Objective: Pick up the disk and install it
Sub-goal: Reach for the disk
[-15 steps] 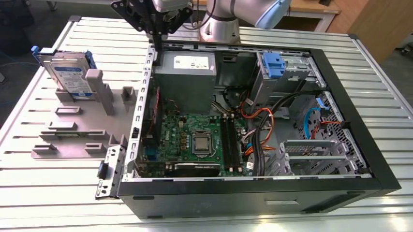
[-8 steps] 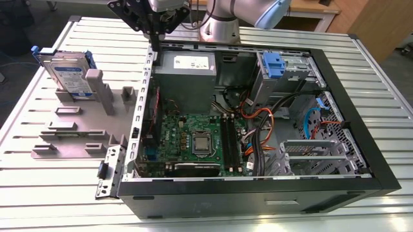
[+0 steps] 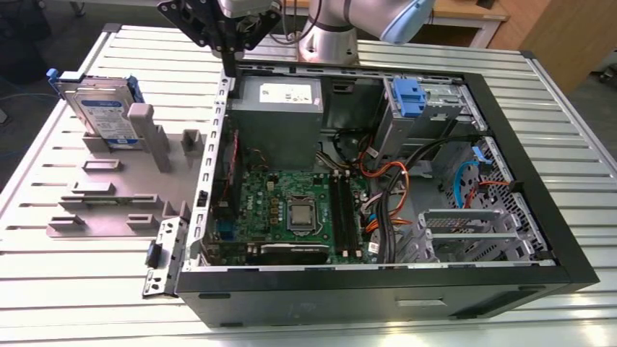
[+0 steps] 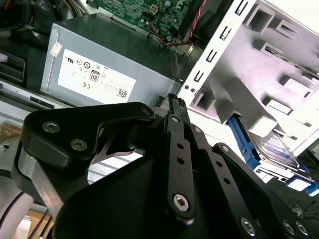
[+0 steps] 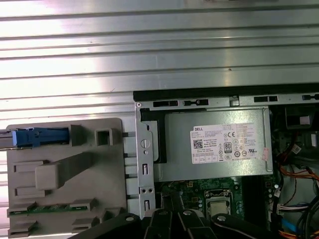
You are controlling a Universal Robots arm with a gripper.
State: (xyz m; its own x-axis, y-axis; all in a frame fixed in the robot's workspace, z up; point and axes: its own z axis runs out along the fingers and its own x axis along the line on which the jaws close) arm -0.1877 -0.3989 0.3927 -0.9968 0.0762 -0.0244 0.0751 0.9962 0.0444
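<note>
Slatted table [image 3: 58, 289]: disk [image 3: 101, 108] stands beside the case [image 3: 386, 289], not yet picked; gripper [image 3: 230, 72] hovers over the case's rim, fingers [image 3: 230, 58] closed, empty.

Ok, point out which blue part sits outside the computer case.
The disk, standing upright in the grey holder; the blue latch and blue cable sit inside the case.

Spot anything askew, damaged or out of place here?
Nothing stands out. The disk stands on edge in its grey holder beside the open computer case; cables inside lie loose, nothing looks spilled or broken.
</note>
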